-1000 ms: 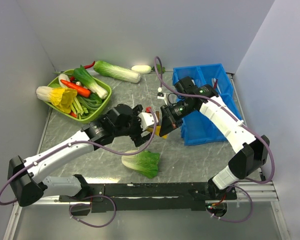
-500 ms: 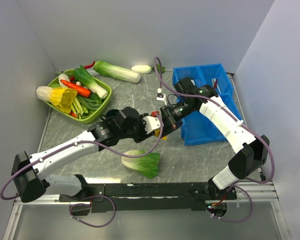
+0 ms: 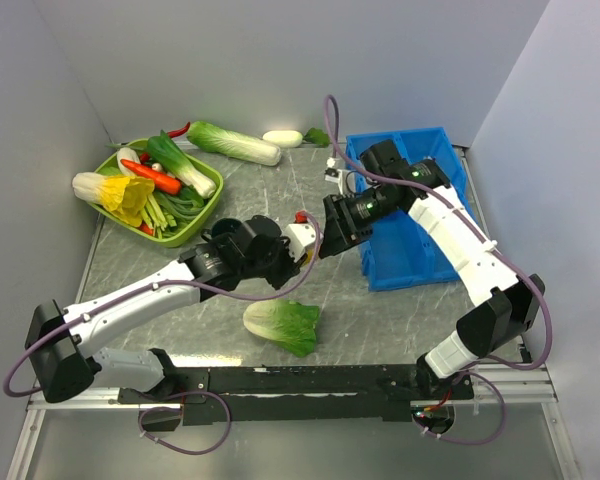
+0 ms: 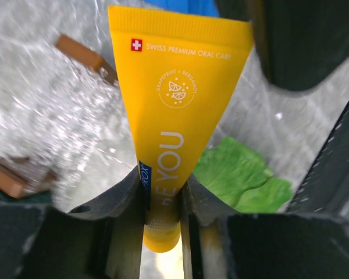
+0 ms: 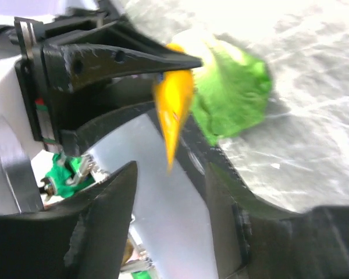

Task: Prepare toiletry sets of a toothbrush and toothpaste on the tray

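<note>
**Yellow tube pinched in the left gripper, right gripper spread around its tip**

We see the left gripper (image 4: 163, 195) pressed onto the toothpaste (image 4: 174, 116). Its fingers (image 4: 119, 195) clamp the narrow end at the bottom of the left wrist view, and the flat wide end points up.

In the right wrist view, the right gripper (image 5: 168, 183) stands spread. Its fingers (image 5: 110, 215) flank the tube's tip without touching it.

On the tube we read "SWISS PREMIUM ORAL CARE" beside a small red flag with a white cross. Below that are "GRAPEFRUIT + BERGAMOT" round a citrus emblem and "BE YOU" in large letters.

In the top view the two grippers meet mid-frame, just left of the blue tray (image 3: 400, 258). The right arm covers much of the tray, so we cannot tell what it holds.

The green basket (image 3: 185, 235) at upper left holds a carrot (image 3: 152, 176), bok choy (image 3: 180, 165) and beans (image 3: 175, 205).

A cabbage (image 3: 282, 325) lies on the table below the grippers.
</note>
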